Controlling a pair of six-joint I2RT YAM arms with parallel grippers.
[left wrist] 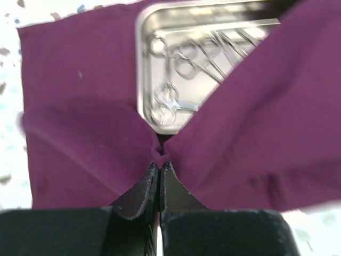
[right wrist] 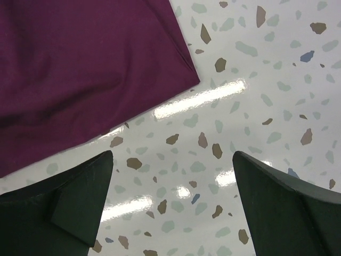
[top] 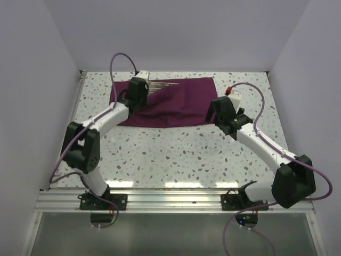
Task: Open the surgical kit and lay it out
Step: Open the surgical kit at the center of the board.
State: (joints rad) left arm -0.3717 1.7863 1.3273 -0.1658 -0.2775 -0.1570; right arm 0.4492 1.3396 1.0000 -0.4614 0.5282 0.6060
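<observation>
The left end effector (left wrist: 160,166) pinched a fold of purple cloth (left wrist: 74,96) beside the half-exposed steel tray (left wrist: 141,64) of instruments (left wrist: 184,58); the right end effector (right wrist: 173,156) hung spread above the tabletop (right wrist: 266,69).

Cloth wrap (top: 178,101): dark purple, rumpled, partly opened, lay at the far side of the bench (top: 186,154); 1 fold was pinched up.
Tray (left wrist: 141,64): shiny steel, shallow, rectangular, 1 end uncovered.
Instruments (left wrist: 186,58): silver, ring-handled, lay inside the tray.

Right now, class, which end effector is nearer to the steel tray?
Left. The left end effector is shut on the purple cloth just short of the steel tray. The right end effector hangs open over the table beside the cloth's corner, with no tray in its view.
</observation>
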